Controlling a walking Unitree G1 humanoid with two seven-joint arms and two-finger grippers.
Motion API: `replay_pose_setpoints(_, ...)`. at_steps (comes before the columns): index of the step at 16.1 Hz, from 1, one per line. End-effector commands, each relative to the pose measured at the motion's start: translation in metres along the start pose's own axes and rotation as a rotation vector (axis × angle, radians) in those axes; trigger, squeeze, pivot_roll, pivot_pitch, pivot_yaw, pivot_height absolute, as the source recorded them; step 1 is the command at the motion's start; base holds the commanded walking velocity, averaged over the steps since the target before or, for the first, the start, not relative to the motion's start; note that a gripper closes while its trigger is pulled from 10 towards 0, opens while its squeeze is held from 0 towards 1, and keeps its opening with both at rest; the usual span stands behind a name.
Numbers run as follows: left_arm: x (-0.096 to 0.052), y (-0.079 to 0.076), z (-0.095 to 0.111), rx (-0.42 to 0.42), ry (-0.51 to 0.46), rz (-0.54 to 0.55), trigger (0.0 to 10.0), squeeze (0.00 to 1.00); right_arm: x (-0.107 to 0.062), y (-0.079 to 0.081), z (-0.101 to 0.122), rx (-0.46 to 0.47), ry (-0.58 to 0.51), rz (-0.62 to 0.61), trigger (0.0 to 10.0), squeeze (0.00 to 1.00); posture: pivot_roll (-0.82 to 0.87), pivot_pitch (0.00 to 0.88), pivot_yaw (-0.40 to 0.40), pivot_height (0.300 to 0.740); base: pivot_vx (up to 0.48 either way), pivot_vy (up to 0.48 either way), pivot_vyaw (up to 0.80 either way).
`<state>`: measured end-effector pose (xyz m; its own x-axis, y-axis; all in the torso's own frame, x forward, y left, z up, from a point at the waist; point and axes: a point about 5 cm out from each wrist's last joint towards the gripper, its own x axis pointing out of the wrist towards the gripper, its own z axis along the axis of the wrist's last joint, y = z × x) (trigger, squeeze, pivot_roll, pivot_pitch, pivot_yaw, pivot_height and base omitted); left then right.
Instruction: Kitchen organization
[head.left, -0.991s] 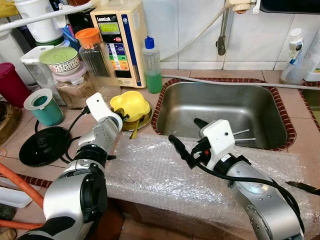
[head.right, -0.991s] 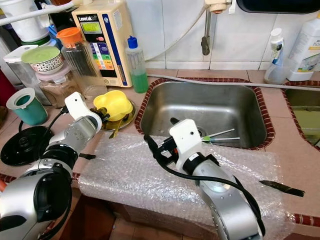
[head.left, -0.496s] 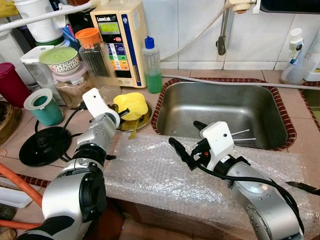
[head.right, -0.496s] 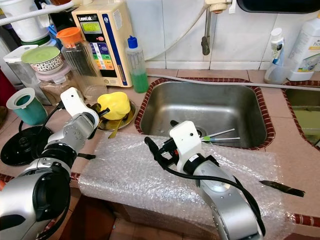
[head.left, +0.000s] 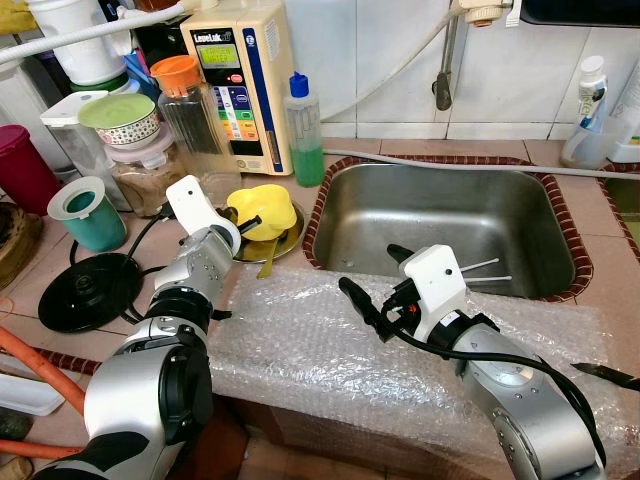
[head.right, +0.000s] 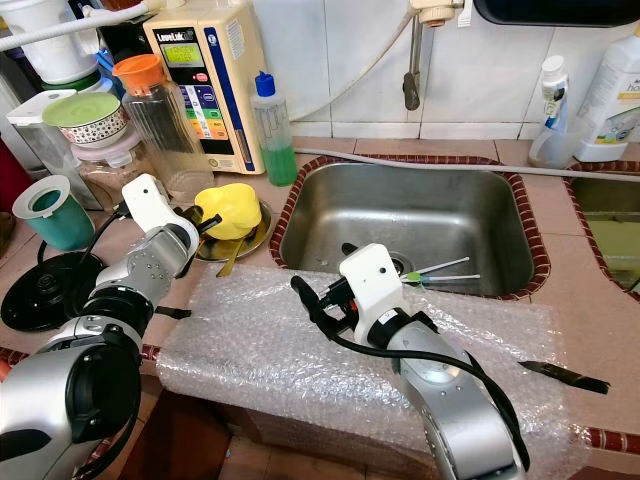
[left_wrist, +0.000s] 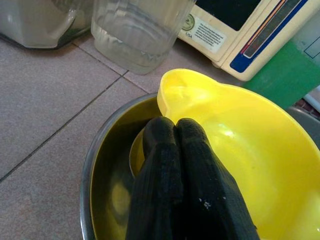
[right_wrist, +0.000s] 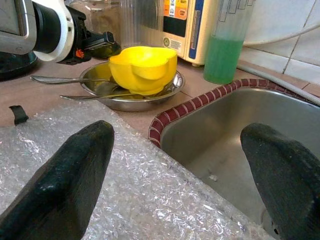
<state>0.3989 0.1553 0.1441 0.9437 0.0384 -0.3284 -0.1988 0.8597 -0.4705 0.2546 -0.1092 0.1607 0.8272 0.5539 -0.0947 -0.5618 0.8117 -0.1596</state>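
Pinching the near rim of the yellow bowl in the steel dish left of the sink: left gripper, fingers together. Well apart over bubble wrap, farther from the bowl: right gripper, fingers spread, empty.

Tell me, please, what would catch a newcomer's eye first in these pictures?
Probably the bright yellow bowl tilted in a steel dish left of the sink, with the left pincer shut at its rim. Next, the bubble wrap spread over the counter's front edge, where the right pincer hovers open.
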Motion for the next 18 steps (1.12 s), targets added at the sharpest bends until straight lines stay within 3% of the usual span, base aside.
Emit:
replay_pose_setpoints(1,0.000,-0.001,0.004,0.000,-0.012,-0.003,0.0,0.00,0.001,0.001,0.001,-0.006,-0.010,0.006,10.0,0.00,-0.15,0.000,0.166,0.740,0.000,0.000,0.00)
replay_pose_setpoints(4,-0.002,-0.012,0.020,0.000,-0.140,-0.045,0.0,0.00,0.002,0.001,0.000,-0.020,-0.008,0.005,10.0,0.00,-0.15,0.000,0.170,0.740,0.000,0.000,0.00)
replay_pose_setpoints(5,-0.003,-0.015,0.022,-0.039,-0.171,-0.064,0.0,0.00,0.002,0.001,0.000,-0.026,-0.009,0.004,10.0,0.00,-0.15,0.000,0.171,0.740,0.000,0.000,0.00)
replay_pose_setpoints(8,-0.004,-0.013,0.019,-0.046,-0.174,-0.061,0.0,0.00,0.003,0.000,0.000,-0.036,-0.010,0.003,10.0,0.00,-0.14,0.000,0.166,0.740,0.000,0.000,0.00)
replay_pose_setpoints(9,-0.004,-0.012,0.020,-0.042,-0.182,-0.052,4.8,1.00,0.003,0.000,0.000,-0.037,-0.010,0.004,10.0,0.00,-0.14,0.000,0.164,0.740,0.000,0.000,0.00)
replay_pose_setpoints(10,-0.004,-0.009,0.021,-0.073,-0.186,-0.039,10.0,1.00,0.003,0.000,0.000,-0.042,-0.011,0.006,10.0,0.00,-0.14,0.000,0.162,0.740,0.000,0.000,0.00)
replay_pose_setpoints(18,-0.001,-0.014,0.012,-0.078,-0.107,-0.021,10.0,1.00,0.004,0.001,0.003,-0.052,-0.029,-0.003,10.0,0.00,-0.15,0.000,0.169,0.740,0.000,0.000,0.00)
